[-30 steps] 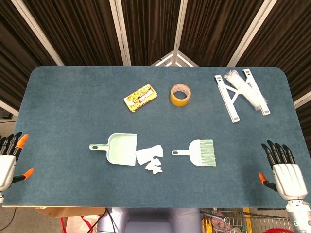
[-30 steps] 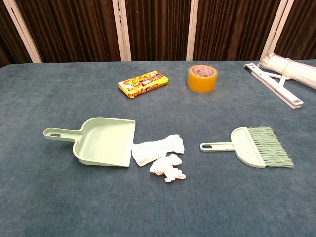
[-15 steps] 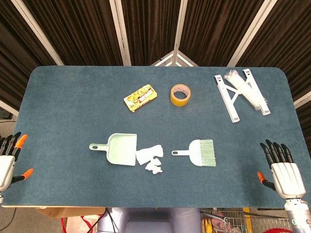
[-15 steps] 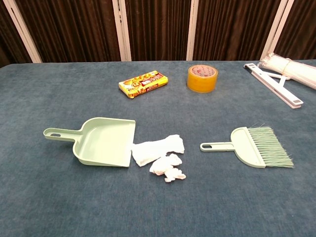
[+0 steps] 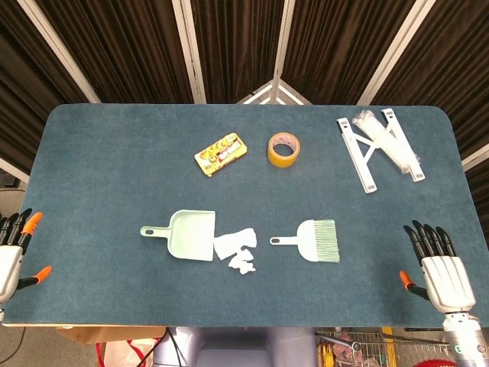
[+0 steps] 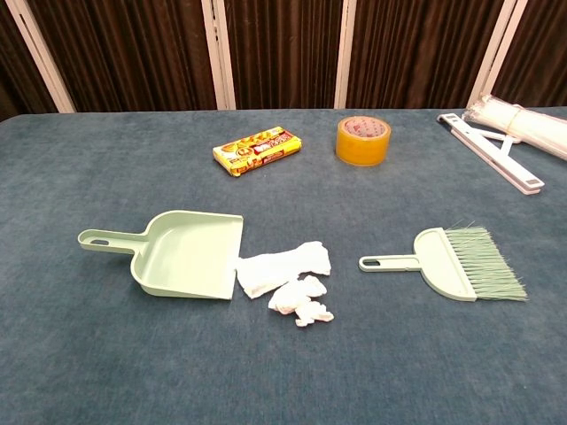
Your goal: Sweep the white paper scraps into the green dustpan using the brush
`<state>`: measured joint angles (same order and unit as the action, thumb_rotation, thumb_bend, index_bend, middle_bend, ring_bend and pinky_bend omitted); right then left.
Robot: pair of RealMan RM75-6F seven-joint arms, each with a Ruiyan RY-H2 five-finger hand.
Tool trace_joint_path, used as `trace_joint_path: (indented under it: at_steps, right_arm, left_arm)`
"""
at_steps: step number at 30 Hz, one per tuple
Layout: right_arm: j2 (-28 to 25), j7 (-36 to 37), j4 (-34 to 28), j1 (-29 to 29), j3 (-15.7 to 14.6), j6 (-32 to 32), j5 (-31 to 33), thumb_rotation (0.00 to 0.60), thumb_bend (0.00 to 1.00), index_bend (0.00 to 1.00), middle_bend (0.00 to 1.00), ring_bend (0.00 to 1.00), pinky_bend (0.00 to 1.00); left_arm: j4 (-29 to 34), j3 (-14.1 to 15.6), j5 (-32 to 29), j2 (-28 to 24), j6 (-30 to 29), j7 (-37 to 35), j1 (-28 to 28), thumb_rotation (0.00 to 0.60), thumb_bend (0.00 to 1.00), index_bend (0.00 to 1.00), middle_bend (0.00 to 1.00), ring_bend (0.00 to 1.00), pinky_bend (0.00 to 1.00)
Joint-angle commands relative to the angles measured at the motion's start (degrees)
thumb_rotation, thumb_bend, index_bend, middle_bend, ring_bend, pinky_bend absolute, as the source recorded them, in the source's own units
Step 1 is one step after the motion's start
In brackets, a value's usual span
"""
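The green dustpan (image 5: 187, 235) (image 6: 182, 253) lies near the table's middle, handle to the left, mouth to the right. White paper scraps (image 5: 238, 251) (image 6: 288, 278) lie against its open edge. To their right lies the green brush (image 5: 312, 240) (image 6: 456, 262), handle pointing left toward the scraps. My left hand (image 5: 11, 255) hovers open at the table's front left corner. At the front right edge my right hand (image 5: 439, 271) is open, fingers spread, well right of the brush. Neither hand shows in the chest view.
A yellow packet (image 5: 221, 154) (image 6: 256, 150) and a roll of tape (image 5: 283, 149) (image 6: 362, 140) lie behind the dustpan. A white folding rack (image 5: 380, 148) (image 6: 505, 133) sits at the back right. The blue table (image 5: 114, 168) ends close to both hands.
My right hand has crept a little left and forward over the table's front right edge. The left hand and the objects have not moved.
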<state>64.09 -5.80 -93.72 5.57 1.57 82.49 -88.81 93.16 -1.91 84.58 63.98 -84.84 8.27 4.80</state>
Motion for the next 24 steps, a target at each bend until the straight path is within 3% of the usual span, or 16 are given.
trace_joint_path:
  at_steps: [1, 3, 7, 9, 11, 14, 17, 24]
  right_arm:
    - [0.3, -0.2, -1.1, 1.0, 1.0, -0.9, 0.7, 0.6, 0.33, 0.0, 0.0, 0.0, 0.01]
    - [0.7, -0.7, -1.5, 1.9, 1.7, -1.6, 0.9, 0.6, 0.33, 0.0, 0.05, 0.08, 0.1]
    - [2.6, -2.0, -1.0, 4.5, 3.9, -3.3, 1.7, 0.6, 0.33, 0.0, 0.48, 0.53, 0.51]
    - [3.4, -2.7, -0.9, 6.1, 4.8, -5.3, 2.8, 0.6, 0.33, 0.04, 0.64, 0.69, 0.63]
    - [4.2, -4.3, -0.9, 7.7, 5.3, -7.4, 3.6, 0.6, 0.33, 0.15, 0.79, 0.82, 0.72]
    - [5.3, -6.3, -0.9, 9.3, 5.8, -9.3, 4.0, 0.6, 0.33, 0.27, 0.9, 0.91, 0.8]
    - [8.3, -10.9, -1.3, 12.0, 7.0, -12.6, 6.6, 0.6, 0.33, 0.33, 0.94, 0.95, 0.83]
    - [16.0, -22.1, -2.6, 17.1, 8.9, -16.6, 13.4, 0.6, 0.33, 0.38, 0.97, 0.99, 0.86]
  left_arm:
    - [0.0, 0.0, 0.1, 0.0, 0.0, 0.1, 0.0, 0.6, 0.0, 0.0, 0.0, 0.0, 0.0]
    - [0.0, 0.0, 0.1, 0.1, -0.1, 0.2, 0.0, 0.6, 0.0, 0.0, 0.0, 0.0, 0.0]
    - [0.0, -0.1, 0.2, 0.2, -0.4, 0.3, -0.1, 0.6, 0.0, 0.0, 0.0, 0.0, 0.0]
    - [-0.1, -0.2, 0.2, 0.4, -0.5, 0.5, -0.1, 0.6, 0.0, 0.0, 0.0, 0.0, 0.0]
    - [-0.2, -0.3, 0.4, 0.6, -0.9, 0.6, -0.1, 0.6, 0.0, 0.0, 0.0, 0.0, 0.0]
    - [-0.5, -0.4, 0.8, 0.9, -1.3, 0.5, -0.1, 0.6, 0.0, 0.0, 0.0, 0.0, 0.0]
    - [-0.7, -0.3, 1.1, 1.1, -1.6, 0.4, -0.2, 0.6, 0.0, 0.0, 0.0, 0.0, 0.0]
    - [-1.2, -0.4, 1.4, 1.2, -1.6, -0.4, 0.0, 0.6, 0.0, 0.0, 0.0, 0.0, 0.0]
